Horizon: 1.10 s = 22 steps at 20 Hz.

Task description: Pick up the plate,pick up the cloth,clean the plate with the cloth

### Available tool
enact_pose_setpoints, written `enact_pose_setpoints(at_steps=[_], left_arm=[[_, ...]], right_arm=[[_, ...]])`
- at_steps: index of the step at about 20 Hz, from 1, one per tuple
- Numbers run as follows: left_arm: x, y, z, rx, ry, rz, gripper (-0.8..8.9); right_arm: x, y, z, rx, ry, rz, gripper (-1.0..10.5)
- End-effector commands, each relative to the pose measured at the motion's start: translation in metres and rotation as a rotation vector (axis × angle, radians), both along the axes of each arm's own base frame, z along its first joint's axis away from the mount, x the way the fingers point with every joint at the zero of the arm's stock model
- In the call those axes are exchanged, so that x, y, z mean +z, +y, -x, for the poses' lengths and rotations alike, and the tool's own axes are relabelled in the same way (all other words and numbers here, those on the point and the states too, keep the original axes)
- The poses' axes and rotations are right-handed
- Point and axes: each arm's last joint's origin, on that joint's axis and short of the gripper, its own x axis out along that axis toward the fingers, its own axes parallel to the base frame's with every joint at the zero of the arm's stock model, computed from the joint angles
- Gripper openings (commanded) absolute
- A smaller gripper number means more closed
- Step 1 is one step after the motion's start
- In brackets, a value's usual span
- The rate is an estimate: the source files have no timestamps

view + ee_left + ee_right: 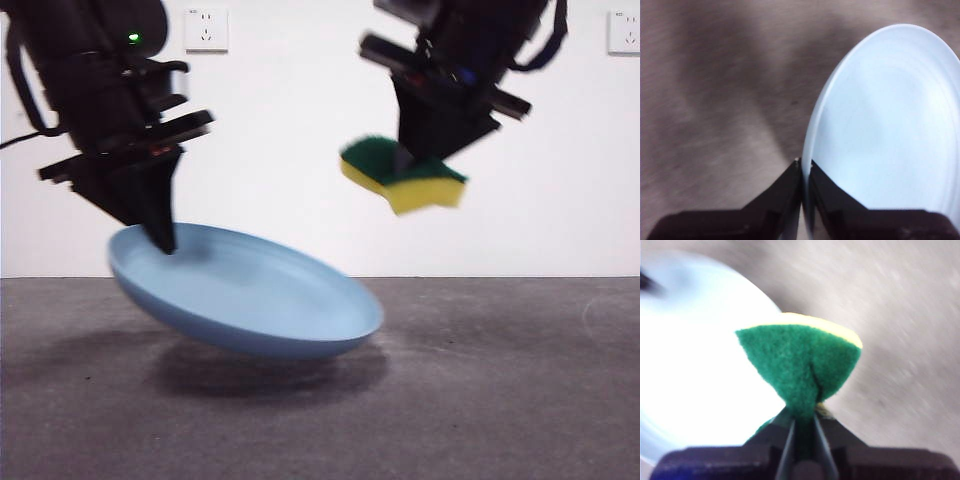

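Note:
The light-blue plate (250, 295) hangs tilted above the grey table, its left rim pinched by my left gripper (162, 240). In the left wrist view the jaws of my left gripper (804, 167) are shut on the plate's (890, 125) edge. My right gripper (420, 165) is high at the upper right, shut on the cloth (400, 175), a yellow sponge with a dark green top. In the right wrist view my right gripper (805, 422) squeezes the cloth (800, 365) so it folds, with the plate (695, 355) below and to one side. The cloth does not touch the plate.
The grey table (500, 400) runs to a white wall with two power sockets (206, 30). The plate's shadow lies on the table under it.

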Motion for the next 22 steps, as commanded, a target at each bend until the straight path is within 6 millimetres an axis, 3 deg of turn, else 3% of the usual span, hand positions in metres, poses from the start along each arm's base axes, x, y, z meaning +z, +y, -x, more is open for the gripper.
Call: enact_pose_setpoints(at_steps=[1, 5, 12, 15, 18, 22], left_arm=[[0.002, -0.015, 0.005, -0.023, -0.016, 0.036, -0.08], [0.004, -0.028, 0.009, -0.083, -0.020, 0.086, -0.08], [0.008, -0.030, 0.003, -0.038, -0.073, 0.141, -0.08], [0.008, -0.028, 0.002, -0.037, -0.074, 0.149, -0.08], [0.009, -0.025, 0.001, -0.094, -0.012, 0.258, -0.08], [0.010, -0.025, 0.005, -0.156, 0.060, 0.350, -0.08]], right_arm=[[-0.006, 0.016, 0.004, 0.030, 0.008, -0.015, -0.2], [-0.024, 0.049, 0.013, 0.101, 0.033, -0.020, -0.2], [-0.038, 0.077, 0.034, 0.195, 0.122, -0.025, -0.2], [-0.044, 0.073, 0.043, 0.204, 0.189, 0.061, -0.2], [-0.050, 0.056, 0.043, 0.143, 0.175, 0.286, -0.2], [-0.048, 0.035, 0.019, -0.055, 0.029, 0.418, -0.2]])
